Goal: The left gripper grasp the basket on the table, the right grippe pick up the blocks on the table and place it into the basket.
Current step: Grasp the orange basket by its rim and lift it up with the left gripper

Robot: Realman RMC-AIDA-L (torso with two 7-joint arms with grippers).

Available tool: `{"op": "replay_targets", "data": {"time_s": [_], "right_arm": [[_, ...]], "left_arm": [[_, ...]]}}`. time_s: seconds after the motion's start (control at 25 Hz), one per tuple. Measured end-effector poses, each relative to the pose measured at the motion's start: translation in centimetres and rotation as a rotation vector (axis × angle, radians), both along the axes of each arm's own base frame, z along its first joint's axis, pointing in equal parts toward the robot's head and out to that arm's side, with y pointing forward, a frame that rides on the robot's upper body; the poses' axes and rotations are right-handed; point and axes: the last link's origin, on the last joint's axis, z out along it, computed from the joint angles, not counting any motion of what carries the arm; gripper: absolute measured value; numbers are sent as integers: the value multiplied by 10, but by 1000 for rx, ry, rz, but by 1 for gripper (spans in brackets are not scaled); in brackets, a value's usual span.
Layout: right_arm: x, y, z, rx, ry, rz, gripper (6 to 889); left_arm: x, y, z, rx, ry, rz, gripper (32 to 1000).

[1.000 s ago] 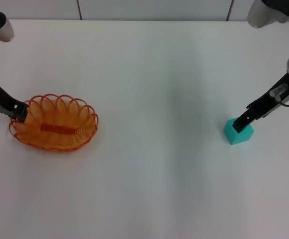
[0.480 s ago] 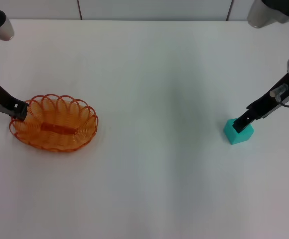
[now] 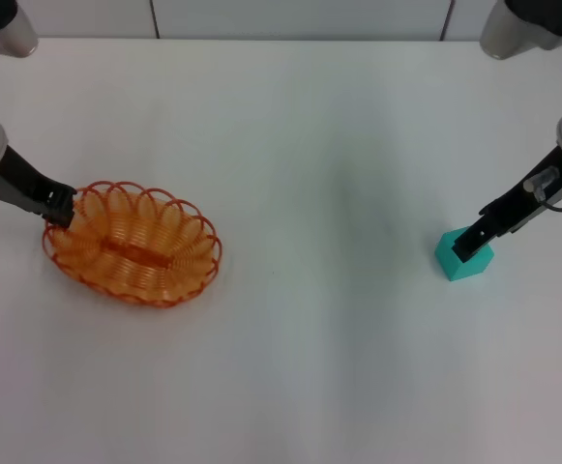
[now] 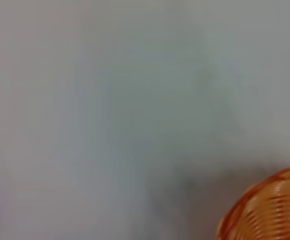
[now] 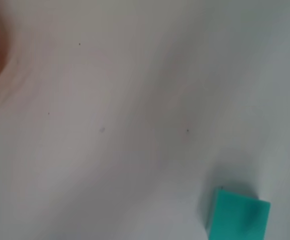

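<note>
Orange basket apparently dragged rightward since.

A robot test bench in a lab-like room: a plain white table fills the view, with pale wall panels split by dark seams behind the table.

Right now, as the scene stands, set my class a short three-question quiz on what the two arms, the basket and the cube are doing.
1. True or false: the teal cube already lies inside the orange basket.
2. Which gripper is at the basket's rim: A) left gripper, B) right gripper, C) neither?
3. Fill in: the cube rests on the white ____, with the right gripper at its top.

Key
1. False; cube and basket sit far apart, at opposite sides.
2. A.
3. table.
</note>
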Motion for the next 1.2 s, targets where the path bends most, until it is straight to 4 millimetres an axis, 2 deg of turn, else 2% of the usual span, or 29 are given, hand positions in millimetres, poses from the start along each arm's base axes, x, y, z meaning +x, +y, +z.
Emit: {"op": "replay_targets", "data": {"time_s": [0.48, 0.64, 0.88, 0.96, 1.2], "right_arm": [[-1, 2, 0, 0, -2, 5, 778], [-1, 3, 1, 5, -3, 9, 776], [0, 4, 0, 6, -3, 6, 774], [1, 3, 0, 6, -4, 4, 773], [6, 2, -1, 9, -4, -8, 770]], "left_arm": [[45, -9, 10, -20, -120, 44, 94], [69, -11, 14, -36, -174, 45, 94], [86, -12, 16, -40, -231, 51, 94], [102, -12, 15, -57, -269, 43, 94], [115, -11, 15, -59, -289, 31, 94]]}}
